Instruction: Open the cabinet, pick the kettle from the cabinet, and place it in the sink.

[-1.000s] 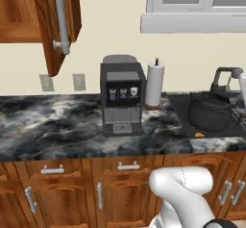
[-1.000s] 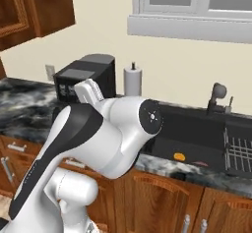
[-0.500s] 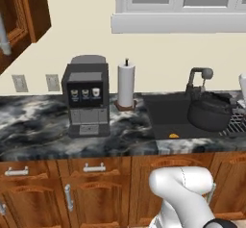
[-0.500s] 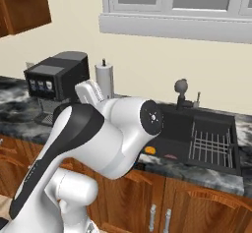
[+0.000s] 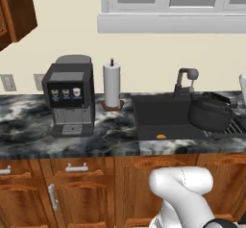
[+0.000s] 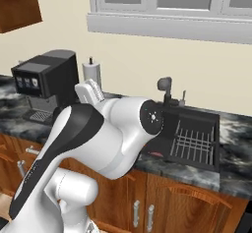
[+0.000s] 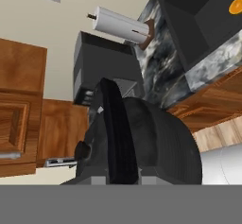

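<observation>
The black-grey kettle (image 5: 211, 111) hangs above the right part of the dark sink (image 5: 158, 111), close to its grey faucet (image 5: 185, 78). In the hand view the kettle (image 7: 142, 138) looms large, and my gripper (image 7: 124, 175) is shut on its arched handle (image 7: 116, 128). The sink basin (image 7: 198, 15) lies at the upper right there. In the right base view my white arm covers the left part of the sink (image 6: 194, 124). The reddish-brown cabinet (image 5: 14, 10) hangs at the upper left, and it also shows as the cabinet (image 6: 17, 3) and the cabinet (image 7: 19, 109).
A black coffee machine (image 5: 69, 99) and a paper towel roll (image 5: 112, 85) stand on the marble counter (image 5: 29, 121) left of the sink. A small orange object (image 5: 161, 136) lies in the basin. A dish rack (image 6: 194, 141) fills the sink's right side. Wooden lower doors run below.
The whole picture has slid left in both base views as the base drives right. The cabinet has gone toward the left edge, the sink toward the middle. The kettle stays in my grip.
</observation>
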Tool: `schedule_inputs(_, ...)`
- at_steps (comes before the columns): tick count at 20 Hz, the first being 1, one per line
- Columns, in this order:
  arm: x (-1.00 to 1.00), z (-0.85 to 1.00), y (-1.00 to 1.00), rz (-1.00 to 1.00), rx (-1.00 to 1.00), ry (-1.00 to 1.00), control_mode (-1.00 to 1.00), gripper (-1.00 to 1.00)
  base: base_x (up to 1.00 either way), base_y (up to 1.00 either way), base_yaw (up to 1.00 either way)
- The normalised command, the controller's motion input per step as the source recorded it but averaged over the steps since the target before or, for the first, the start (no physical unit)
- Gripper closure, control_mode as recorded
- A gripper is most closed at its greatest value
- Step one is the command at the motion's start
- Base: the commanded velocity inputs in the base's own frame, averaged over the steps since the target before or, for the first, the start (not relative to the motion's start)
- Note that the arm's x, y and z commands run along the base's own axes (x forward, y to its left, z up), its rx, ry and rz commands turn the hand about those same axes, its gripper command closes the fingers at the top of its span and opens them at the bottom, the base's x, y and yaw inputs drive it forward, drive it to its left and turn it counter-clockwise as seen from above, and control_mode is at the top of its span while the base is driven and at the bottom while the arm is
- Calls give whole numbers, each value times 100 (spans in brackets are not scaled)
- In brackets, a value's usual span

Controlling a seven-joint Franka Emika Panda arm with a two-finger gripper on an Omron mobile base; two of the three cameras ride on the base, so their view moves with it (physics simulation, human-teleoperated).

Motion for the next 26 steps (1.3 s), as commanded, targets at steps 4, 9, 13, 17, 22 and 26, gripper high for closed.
schedule_inputs(4, 0, 0, 0, 0, 0, 0, 100, 100, 4, -42, 1)
schedule_inputs(9, 0, 0, 0, 0, 0, 0, 100, 100, 21, -42, 0)
schedule_inputs(13, 0, 0, 0, 0, 0, 0, 100, 100, 33, -33, 0)
schedule_inputs(17, 0, 0, 0, 0, 0, 0, 100, 100, 36, -27, 1)
schedule_inputs(22, 0, 0, 0, 0, 0, 0, 100, 100, 15, -30, 6)
schedule_inputs(26, 0, 0, 0, 0, 0, 0, 100, 100, 17, -29, 2)
